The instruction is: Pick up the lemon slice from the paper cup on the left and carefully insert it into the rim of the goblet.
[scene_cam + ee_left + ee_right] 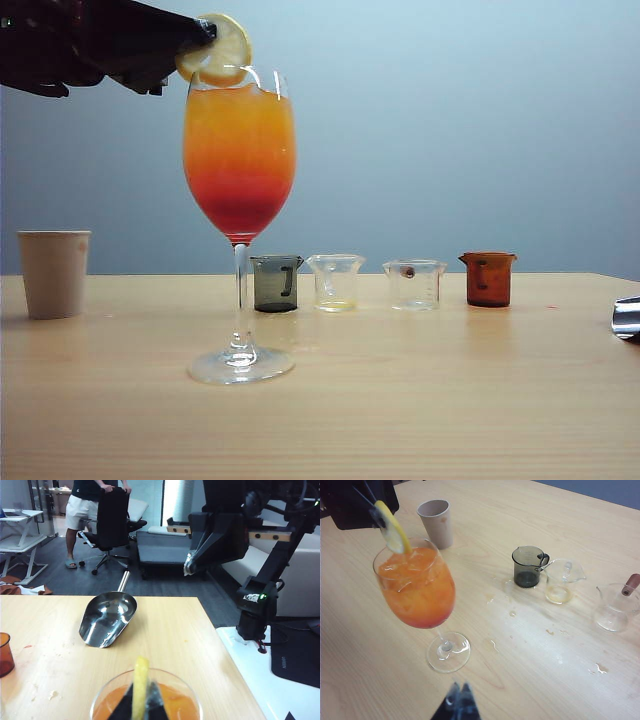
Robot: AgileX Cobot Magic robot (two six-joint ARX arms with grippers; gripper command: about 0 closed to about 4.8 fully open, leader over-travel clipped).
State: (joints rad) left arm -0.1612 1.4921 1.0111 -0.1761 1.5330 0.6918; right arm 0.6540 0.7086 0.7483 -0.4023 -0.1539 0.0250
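The goblet point(240, 160) stands on the table left of centre, its drink graded orange to red. My left gripper point(205, 35) is at its rim from the upper left, shut on the lemon slice point(218, 48). The slice's lower edge meets the rim. In the left wrist view the slice point(140, 687) stands edge-on between the dark fingers of the left gripper point(141, 700), over the drink in the goblet point(175, 702). The beige paper cup point(54, 272) stands at the far left. My right gripper point(460, 687) is shut, holds nothing, and hovers high above the table.
Behind the goblet stands a row of small beakers: grey point(275, 283), clear point(335, 282), clear with a brown piece inside point(413, 284), brown point(488, 278). A metal scoop point(106, 617) lies at the table's right end. Small spills point(492, 645) dot the wood.
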